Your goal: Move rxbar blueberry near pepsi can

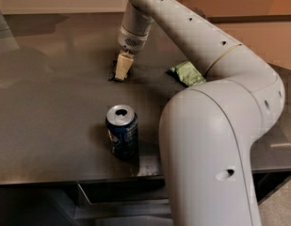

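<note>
- Grasp step, seemingly: gripper (122, 68) down on the flat navy rxbar blueberry wrapper (114, 77); its hold cannot be told.
- Next: carry it toward 6 o'clock, beside the upright blue pepsi can (122, 131).

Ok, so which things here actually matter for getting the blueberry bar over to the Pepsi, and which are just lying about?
Part of the job:
- rxbar blueberry, mostly hidden beneath the gripper, which is down on it
- pepsi can, upright, nearer the front edge

Just lying about:
- green chip bag, to the right of the bar
</note>
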Robot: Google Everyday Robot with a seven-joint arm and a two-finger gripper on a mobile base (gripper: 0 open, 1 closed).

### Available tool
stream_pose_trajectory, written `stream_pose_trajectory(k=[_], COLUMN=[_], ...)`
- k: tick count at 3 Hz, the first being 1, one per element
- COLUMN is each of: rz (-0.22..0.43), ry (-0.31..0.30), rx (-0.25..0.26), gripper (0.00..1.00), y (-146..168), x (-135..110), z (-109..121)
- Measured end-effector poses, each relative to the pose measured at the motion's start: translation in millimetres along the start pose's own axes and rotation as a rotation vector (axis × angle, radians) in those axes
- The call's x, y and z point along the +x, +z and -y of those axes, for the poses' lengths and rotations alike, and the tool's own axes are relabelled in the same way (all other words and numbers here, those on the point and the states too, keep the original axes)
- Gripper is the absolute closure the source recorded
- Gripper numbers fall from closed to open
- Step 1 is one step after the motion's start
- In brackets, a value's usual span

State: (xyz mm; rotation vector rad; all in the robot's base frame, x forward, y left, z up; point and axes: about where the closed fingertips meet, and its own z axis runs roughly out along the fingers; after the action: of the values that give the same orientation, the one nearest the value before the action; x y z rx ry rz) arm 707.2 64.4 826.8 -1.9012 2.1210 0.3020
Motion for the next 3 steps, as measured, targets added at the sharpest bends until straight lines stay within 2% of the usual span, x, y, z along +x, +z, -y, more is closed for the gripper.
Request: stream_pose_trajectory(k=[1,3], rz=[0.06,0.176], ry=[-0.048,-0.18], rx=[-0.047,-0.152], gripper=[1.0,1.0], y=[-24,-72], x=[5,26], z=[-34,-131])
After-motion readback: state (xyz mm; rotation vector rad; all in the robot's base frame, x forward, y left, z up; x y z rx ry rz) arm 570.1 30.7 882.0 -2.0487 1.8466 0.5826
